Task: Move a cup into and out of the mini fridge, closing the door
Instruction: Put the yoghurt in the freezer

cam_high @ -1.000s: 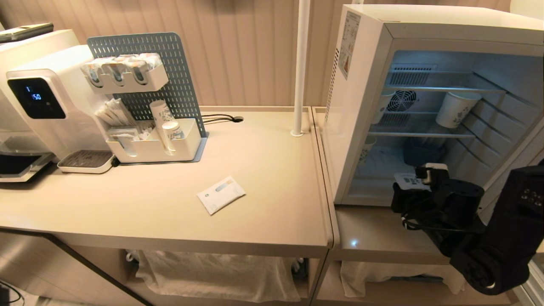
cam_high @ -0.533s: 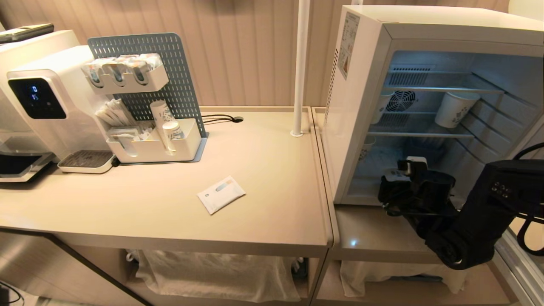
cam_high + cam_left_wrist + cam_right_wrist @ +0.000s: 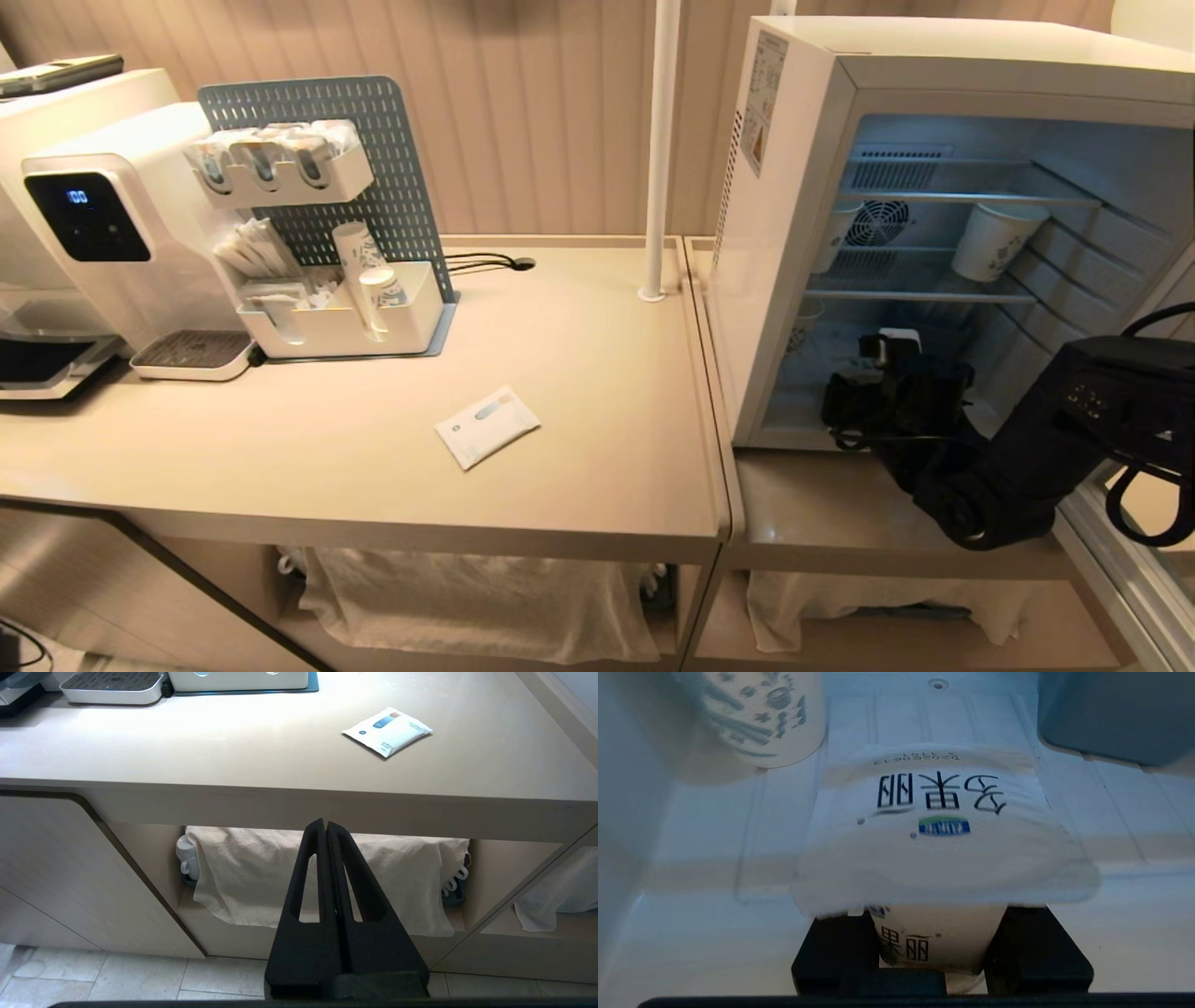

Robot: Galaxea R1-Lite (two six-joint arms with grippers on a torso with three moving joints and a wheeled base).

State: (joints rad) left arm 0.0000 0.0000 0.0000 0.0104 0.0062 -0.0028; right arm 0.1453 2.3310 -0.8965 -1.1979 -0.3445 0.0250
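The mini fridge [image 3: 794, 233] stands open on the right counter, its wire shelves lit. Only the edge of its door [image 3: 1120, 579] shows, swung out at the lower right. My right gripper [image 3: 868, 397] reaches into the fridge's bottom compartment. In the right wrist view it [image 3: 934, 947] is shut on the small white cup [image 3: 938, 938], gripping its sides below the flat printed lid [image 3: 934, 835]. The cup hangs just above the fridge floor, and in the head view the wrist hides it. My left gripper [image 3: 325, 828] is parked, shut and empty, below the counter's front edge.
A blue-patterned paper cup [image 3: 766, 714] and a dark box [image 3: 1111, 714] flank the held cup inside the fridge. Another paper cup [image 3: 994, 241] stands on the middle shelf. A white packet [image 3: 486, 427], an organiser [image 3: 336, 317], a dispenser [image 3: 103, 233] and a pole [image 3: 658, 149] stand on the left counter.
My right arm has pushed forward with the cup, from in front of the fridge opening into its bottom compartment. The left arm has not moved.
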